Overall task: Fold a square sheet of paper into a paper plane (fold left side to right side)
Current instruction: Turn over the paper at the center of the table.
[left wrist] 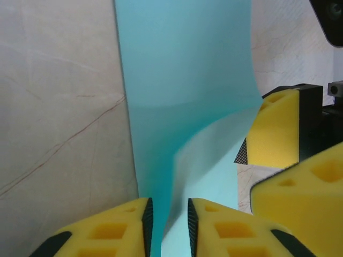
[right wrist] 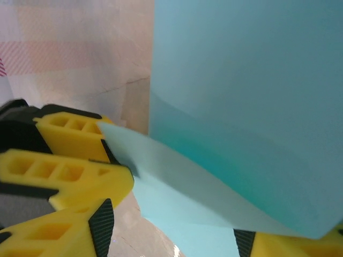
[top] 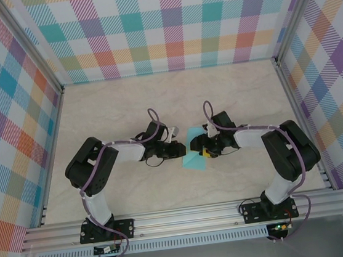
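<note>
The square sheet of paper (top: 195, 158) lies light turquoise on the table between my two grippers. In the left wrist view the sheet (left wrist: 182, 80) has one side raised as a curved flap. That flap's edge runs down between the pads of my left gripper (left wrist: 170, 214), which stand a narrow gap apart. My left gripper (top: 178, 147) is at the sheet's left side. My right gripper (top: 200, 149) is at its right side. In the right wrist view, my right gripper (right wrist: 171, 235) is wide open over the sheet (right wrist: 241, 80), and the flap's corner reaches the left fingers (right wrist: 69, 136).
The marbled tabletop (top: 126, 109) is bounded by plaid walls (top: 166, 23) at the back and both sides. An aluminium rail (top: 188, 216) carries the arm bases along the near edge. The two grippers' yellow fingers sit very close together, right fingers (left wrist: 273, 134) beside the flap.
</note>
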You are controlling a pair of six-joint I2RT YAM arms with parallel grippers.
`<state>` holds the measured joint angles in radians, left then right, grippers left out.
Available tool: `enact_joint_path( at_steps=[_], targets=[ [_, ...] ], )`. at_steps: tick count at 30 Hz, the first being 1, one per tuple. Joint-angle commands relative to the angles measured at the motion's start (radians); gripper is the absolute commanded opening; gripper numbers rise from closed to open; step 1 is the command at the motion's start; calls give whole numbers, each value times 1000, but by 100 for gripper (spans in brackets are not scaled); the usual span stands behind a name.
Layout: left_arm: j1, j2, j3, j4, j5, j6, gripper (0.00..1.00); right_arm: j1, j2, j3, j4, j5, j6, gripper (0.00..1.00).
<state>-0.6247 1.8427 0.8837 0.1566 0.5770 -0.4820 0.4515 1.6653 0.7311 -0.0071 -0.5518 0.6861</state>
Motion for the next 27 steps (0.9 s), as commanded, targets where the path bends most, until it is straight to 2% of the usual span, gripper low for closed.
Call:
enact_joint_path(
  at_steps=[1,4,11,18,23,27],
  targets=[
    [32,-75,-23,-6,-20,9,31,-3,29,27,72,-46,21,53],
    [56,-125,-45,-12,-32,8,39,-3,23,30,76,-41,7,46],
    [111,-256,-106,-24,-44,5,52,-4,-10,22,123,-26,-7,44],
    [118,-335,-137,-43,-61,10,56,-4,2,44,94,5,-16,40],
    [120,-381,-159,-49,-63,9,60,-3,-21,45,70,7,-37,28],
    [120,-457,-179,-63,-91,3,69,-6,-76,48,58,8,-61,14]
  ],
)
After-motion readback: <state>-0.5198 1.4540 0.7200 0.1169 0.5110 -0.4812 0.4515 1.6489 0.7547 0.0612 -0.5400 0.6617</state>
